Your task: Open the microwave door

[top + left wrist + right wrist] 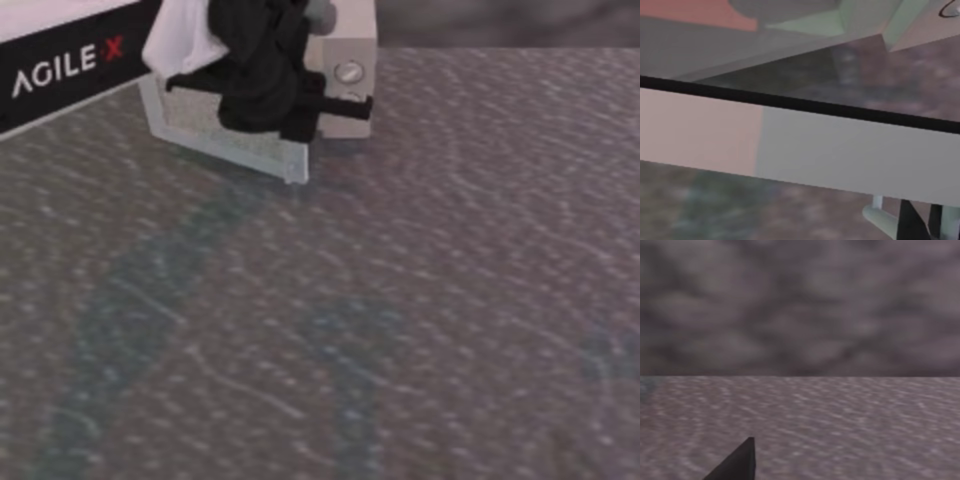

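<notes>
The beige-white microwave (345,45) stands at the table's far edge, with a silver knob (349,71) on its narrow panel. The microwave door (225,135) is swung partly out from the front, its free edge toward the table's middle. My left gripper (345,105) is over the door's upper edge, close to the knob panel. In the left wrist view the door (840,150) crosses as a pale band. There, only the tips of the black fingers (912,225) show, at the bottom right corner beneath the pale band. Only one dark fingertip (740,462) of my right gripper shows.
The left arm's black and white link (60,60), lettered AgileX, reaches in from the far left corner. Grey mottled tabletop (400,320) spreads in front of the microwave. The right arm is outside the top view.
</notes>
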You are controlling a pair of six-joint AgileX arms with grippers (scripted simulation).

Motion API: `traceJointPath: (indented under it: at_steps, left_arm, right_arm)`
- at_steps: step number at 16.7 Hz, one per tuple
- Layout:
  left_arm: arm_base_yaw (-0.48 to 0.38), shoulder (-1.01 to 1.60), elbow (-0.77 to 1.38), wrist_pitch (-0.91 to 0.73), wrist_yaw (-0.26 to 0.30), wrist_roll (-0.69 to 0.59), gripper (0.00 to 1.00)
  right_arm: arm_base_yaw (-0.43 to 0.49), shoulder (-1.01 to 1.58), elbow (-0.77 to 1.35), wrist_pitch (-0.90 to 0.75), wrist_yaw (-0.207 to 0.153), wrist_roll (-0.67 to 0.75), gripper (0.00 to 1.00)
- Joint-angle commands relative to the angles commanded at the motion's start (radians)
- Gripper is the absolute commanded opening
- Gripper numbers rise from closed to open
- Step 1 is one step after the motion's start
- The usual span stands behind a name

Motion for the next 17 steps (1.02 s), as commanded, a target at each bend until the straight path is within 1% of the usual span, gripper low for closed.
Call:
traceJointPath:
  at_steps: [7, 10, 15, 17]
  left_arm:
    - [0.000, 0.000, 0.000, 0.000, 0.000, 0.000, 0.00]
    - [-0.003, -0.010, -0.014, 0.007, 0.014, 0.011, 0.00]
    - [0.026, -0.076, -0.109, 0.043, 0.063, 0.109, 0.00]
    - [0.028, -0.082, -0.118, 0.047, 0.068, 0.119, 0.00]
  right_arm:
    - [0.000, 0.000, 0.000, 0.000, 0.000, 0.000, 1.00]
    - [0.000, 0.000, 0.000, 0.000, 0.000, 0.000, 1.00]
    - [0.000, 0.000, 0.000, 0.000, 0.000, 0.000, 1.00]
    - [0.000, 0.000, 0.000, 0.000, 0.000, 0.000, 1.00]
